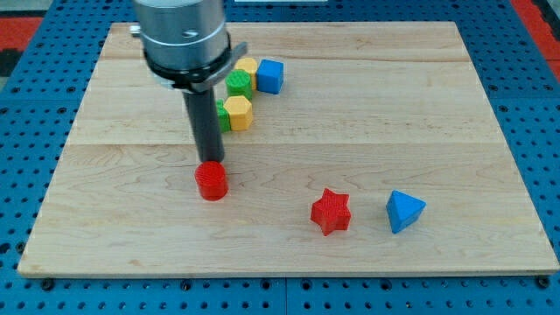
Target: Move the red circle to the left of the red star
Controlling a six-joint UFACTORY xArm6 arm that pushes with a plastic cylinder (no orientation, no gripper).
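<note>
The red circle (211, 181), a short round block, sits on the wooden board (367, 114) left of centre, towards the view's bottom. The red star (331, 211) lies to its right and a little lower, well apart from it. My tip (211, 161) is at the end of the dark rod, right at the top edge of the red circle, touching or almost touching it.
A blue triangle-like block (404, 211) lies just right of the red star. Near the view's top, beside the rod, is a cluster: a yellow block (237, 113), two green blocks (239, 83), another yellow block (248, 66) and a blue cube (270, 76).
</note>
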